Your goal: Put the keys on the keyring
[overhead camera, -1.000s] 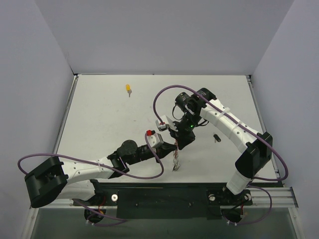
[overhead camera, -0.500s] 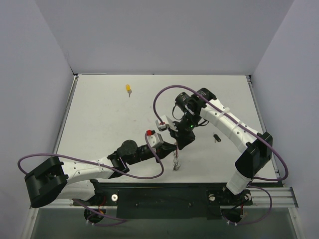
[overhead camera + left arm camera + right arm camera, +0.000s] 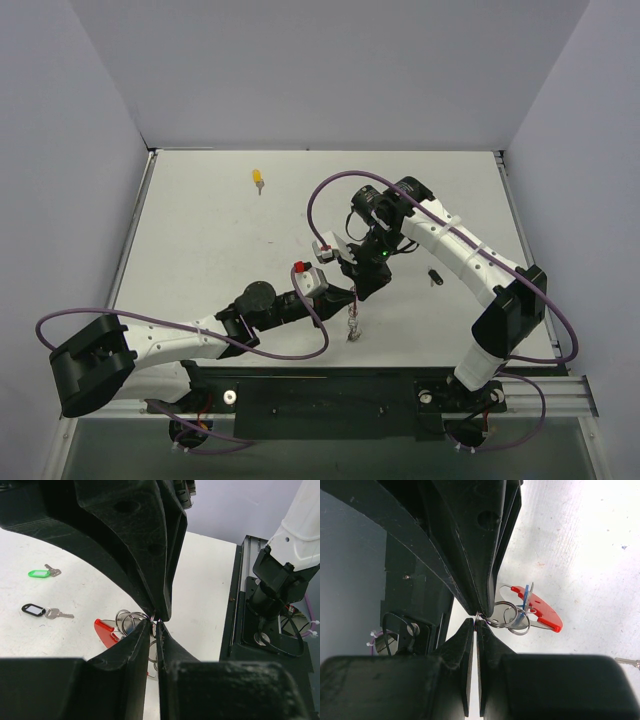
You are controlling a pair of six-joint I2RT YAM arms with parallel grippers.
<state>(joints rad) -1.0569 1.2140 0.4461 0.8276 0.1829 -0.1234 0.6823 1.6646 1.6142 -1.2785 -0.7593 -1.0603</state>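
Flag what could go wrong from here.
The keyring seems pinched only at the very tips of the right gripper; it could slip out.
The left gripper sits tip to tip with it, so a small misalignment could make them collide.
The yellow key lies far from both grippers, a long reach.

No readable text, label or number shows anywhere.

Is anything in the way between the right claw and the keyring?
No, nothing that shows. The right gripper is shut right on the keyring, pinching one of its silver loops at the fingertips, so they touch directly.
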